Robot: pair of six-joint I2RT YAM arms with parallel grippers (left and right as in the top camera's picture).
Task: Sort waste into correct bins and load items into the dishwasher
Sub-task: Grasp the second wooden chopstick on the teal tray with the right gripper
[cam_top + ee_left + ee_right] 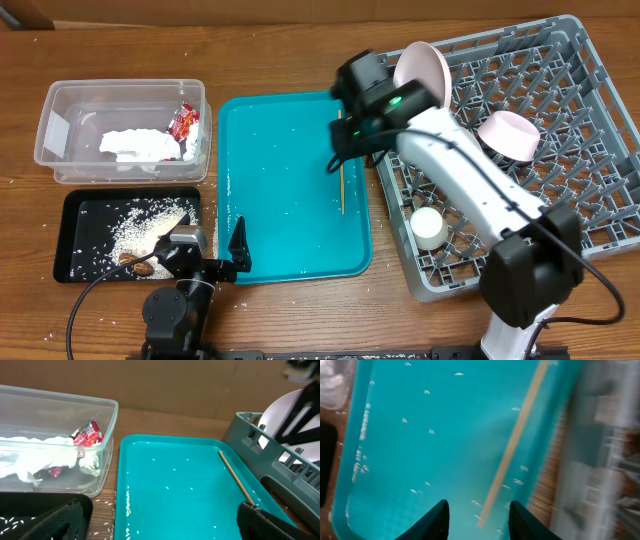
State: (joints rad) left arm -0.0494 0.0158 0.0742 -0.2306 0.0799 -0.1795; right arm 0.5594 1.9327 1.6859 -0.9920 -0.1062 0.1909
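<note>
1. Presently right gripper (479, 519) hangs low over the teal tray (290, 230), fingers partly spread, gripping nothing.
2. Chopstick (515, 440) lies flat along the tray's right edge, below those fingers.
3. Left gripper (161, 522) spread wide, empty, at the tray's near-left corner.

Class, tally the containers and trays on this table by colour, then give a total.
Clear tub: 1
Black tray: 1
Teal tray: 1
Grey rack: 1
Total: 4
</note>
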